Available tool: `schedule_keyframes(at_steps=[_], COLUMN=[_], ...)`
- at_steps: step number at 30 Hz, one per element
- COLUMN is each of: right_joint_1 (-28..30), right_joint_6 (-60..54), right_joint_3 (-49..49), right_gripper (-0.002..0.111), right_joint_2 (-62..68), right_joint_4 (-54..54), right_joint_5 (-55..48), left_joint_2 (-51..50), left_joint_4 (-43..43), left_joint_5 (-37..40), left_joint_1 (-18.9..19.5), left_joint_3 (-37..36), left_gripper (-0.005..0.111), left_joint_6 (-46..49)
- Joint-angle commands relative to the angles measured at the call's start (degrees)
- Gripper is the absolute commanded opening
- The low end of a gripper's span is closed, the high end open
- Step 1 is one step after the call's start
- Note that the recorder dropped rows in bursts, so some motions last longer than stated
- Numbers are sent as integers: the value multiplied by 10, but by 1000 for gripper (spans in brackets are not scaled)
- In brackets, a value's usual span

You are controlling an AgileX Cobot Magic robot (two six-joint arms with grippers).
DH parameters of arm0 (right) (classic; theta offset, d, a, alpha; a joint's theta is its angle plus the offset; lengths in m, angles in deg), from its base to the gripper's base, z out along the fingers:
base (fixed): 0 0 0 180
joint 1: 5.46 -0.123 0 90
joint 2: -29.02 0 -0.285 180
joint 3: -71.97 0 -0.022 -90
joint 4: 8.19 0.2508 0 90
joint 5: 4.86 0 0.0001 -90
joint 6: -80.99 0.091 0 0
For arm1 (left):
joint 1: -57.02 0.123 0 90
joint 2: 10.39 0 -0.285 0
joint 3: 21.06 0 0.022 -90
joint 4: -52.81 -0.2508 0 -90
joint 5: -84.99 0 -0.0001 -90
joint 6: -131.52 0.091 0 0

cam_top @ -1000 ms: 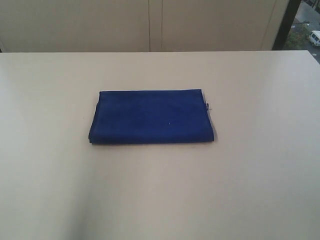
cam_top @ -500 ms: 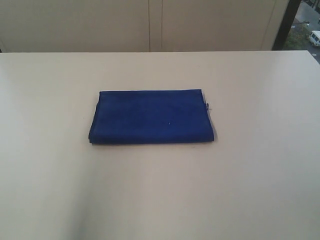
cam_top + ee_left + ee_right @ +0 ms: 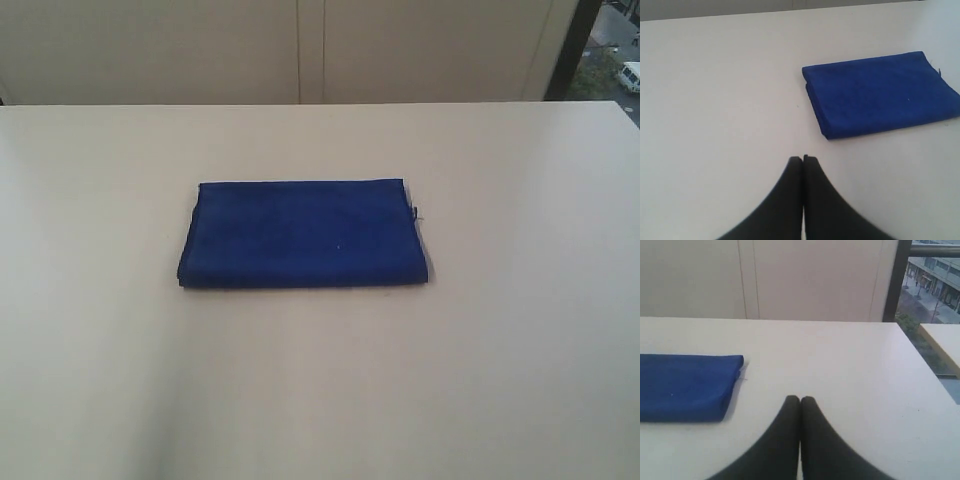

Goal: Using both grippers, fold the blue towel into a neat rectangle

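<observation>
The blue towel (image 3: 303,233) is lying folded flat in the middle of the table (image 3: 520,380) while the left gripper (image 3: 803,159) and right gripper (image 3: 800,400) are sitting apart from it, jaws pressed together and empty, so doing this well is probably coming down to keeping clear of its squared edges.

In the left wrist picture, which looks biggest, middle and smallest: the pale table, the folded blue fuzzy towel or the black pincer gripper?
1. Pale table, filling most of the view.
2. Folded blue fuzzy towel and black pincer gripper look about alike; the gripper is nearest the camera, so no ranking.
</observation>
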Motion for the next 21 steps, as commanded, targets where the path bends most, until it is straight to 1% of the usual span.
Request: schedule_keyframes(at_steps=[1, 10, 14, 21], right_joint_1=[5, 5, 5, 5], right_joint_6=[-7, 9, 44, 45], right_joint_3=[-20, -27, -30, -30], right_gripper=[0, 0, 0, 0], right_joint_2=[-3, -3, -3, -3], right_joint_4=[-5, -5, -32, -47], right_joint_5=[6, 3, 3, 8], left_joint_2=[4, 4, 4, 4], left_joint_4=[5, 5, 5, 5], left_joint_5=[5, 5, 5, 5], left_joint_1=[2, 2, 2, 2], left_joint_3=[-3, -3, -3, -3], left_gripper=[0, 0, 0, 0], left_joint_6=[-1, -1, -1, -1])
